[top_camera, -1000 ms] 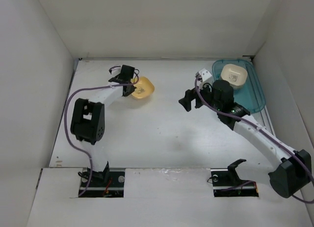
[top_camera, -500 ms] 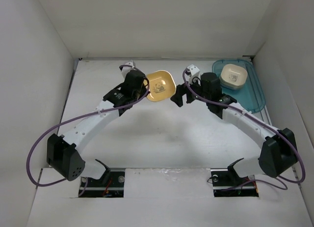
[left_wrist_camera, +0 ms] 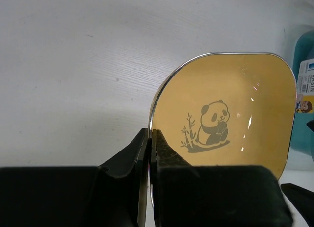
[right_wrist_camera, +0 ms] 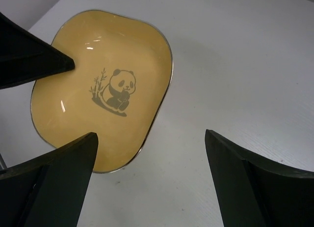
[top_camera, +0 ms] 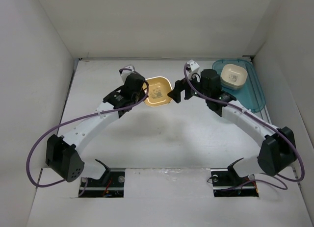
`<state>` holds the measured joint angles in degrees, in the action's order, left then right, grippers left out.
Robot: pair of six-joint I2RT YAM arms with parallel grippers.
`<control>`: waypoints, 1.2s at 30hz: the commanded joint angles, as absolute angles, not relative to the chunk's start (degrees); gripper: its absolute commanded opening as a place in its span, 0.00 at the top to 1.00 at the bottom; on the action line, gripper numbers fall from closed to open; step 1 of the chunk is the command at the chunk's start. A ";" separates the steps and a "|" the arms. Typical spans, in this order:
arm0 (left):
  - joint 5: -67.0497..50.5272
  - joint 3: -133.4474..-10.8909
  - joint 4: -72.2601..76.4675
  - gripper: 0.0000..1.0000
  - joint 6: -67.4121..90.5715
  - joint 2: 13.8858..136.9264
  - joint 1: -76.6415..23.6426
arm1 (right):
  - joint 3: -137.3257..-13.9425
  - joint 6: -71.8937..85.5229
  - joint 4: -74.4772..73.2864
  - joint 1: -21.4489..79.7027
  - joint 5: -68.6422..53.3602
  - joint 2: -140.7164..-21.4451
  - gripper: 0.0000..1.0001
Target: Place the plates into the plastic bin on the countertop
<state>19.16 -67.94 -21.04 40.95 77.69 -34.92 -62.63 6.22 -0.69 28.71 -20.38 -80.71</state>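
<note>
Printed at the centre of the yellow plate (top_camera: pixel 158 91): a seated panda (left_wrist_camera: pixel 213 125) beside bamboo stalks (left_wrist_camera: pixel 189 132), no lettering. Stuck on the teal bin (top_camera: pixel 256 97), at the right edge of the left wrist view: a small label (left_wrist_camera: pixel 304 92) with a cartoon figure, print too small to read.

Clamped on the yellow plate's left rim, mid-frame in the overhead view: left gripper (top_camera: pixel 145 92), pinched tight on the thin edge. Facing it from the right: right gripper (top_camera: pixel 175 92), spread wide, one finger over the plate's corner and the other over bare counter (top_camera: pixel 162 138), holding nothing. Cannot tell whether those fingers touch the rim, but the plate hangs clear of the counter.

Lying inside the bin, upper right of the overhead frame: a cream plate (top_camera: pixel 233 75), with bare bin floor below it in the frame. Bin just beside the right-hand wall.

Open white counter across the middle and lower frame, hemmed by white walls (top_camera: pixel 147 26) at left, back and right. Between yellow plate and bin: the right arm (top_camera: pixel 245 124), wrist and gripper lying across the way.
</note>
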 commanded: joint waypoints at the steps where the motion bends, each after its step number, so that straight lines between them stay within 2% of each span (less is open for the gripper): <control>1: 17.58 -67.24 -19.34 1.00 40.43 73.66 -35.07 | -66.52 7.29 3.52 29.27 -20.13 -82.52 0.05; 5: 16.44 -66.71 -18.28 1.00 40.43 71.20 -35.07 | -68.99 6.77 2.99 29.27 -16.17 -86.56 0.08; 8: 13.90 -66.71 -17.75 1.00 39.90 69.62 -35.07 | -70.22 6.77 2.99 29.27 -17.65 -90.52 0.23; 9: 13.28 -66.71 -16.88 0.98 39.29 69.61 -35.07 | -70.83 6.77 2.99 29.27 -18.27 -91.31 0.37; 10: 12.66 -66.71 -16.35 0.91 39.29 69.09 -35.07 | -70.84 7.29 2.99 29.27 -19.06 -92.71 0.47; 11: 11.53 -66.71 -16.35 0.85 38.77 69.08 -35.07 | -71.54 7.29 2.99 29.27 -20.38 -92.72 0.64; 12: 11.51 -66.71 -16.35 0.75 38.24 69.08 -35.07 | -71.54 8.25 2.99 28.75 -21.00 -93.42 1.00; 13: 11.51 -66.71 -16.35 0.58 38.23 69.08 -35.07 | -71.54 8.87 3.95 28.74 -21.96 -93.43 1.00; 15: 11.51 -68.37 -17.57 0.01 38.84 69.08 -35.07 | -70.41 11.42 7.37 26.03 -25.21 -93.43 1.00; 21: 15.81 -69.79 -21.35 0.00 38.85 64.70 -35.07 | -69.79 14.41 7.38 16.01 -25.84 -92.29 1.00; 27: 20.04 -69.26 -28.03 0.00 38.85 60.13 -35.07 | -69.87 17.57 7.38 -0.68 -22.06 -92.29 1.00; 33: 21.53 -64.08 -30.76 0.00 37.00 55.63 -35.07 | -74.17 19.78 7.38 -14.91 -18.47 -98.08 1.00; 36: 19.09 -62.33 -31.29 0.00 36.47 54.50 -35.07 | -77.68 20.30 7.38 -19.06 -20.99 -102.56 1.00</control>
<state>19.68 -64.47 -29.21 37.98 55.18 -34.92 -73.54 18.63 3.92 -17.02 -19.81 -100.36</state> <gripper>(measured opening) 0.993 0.025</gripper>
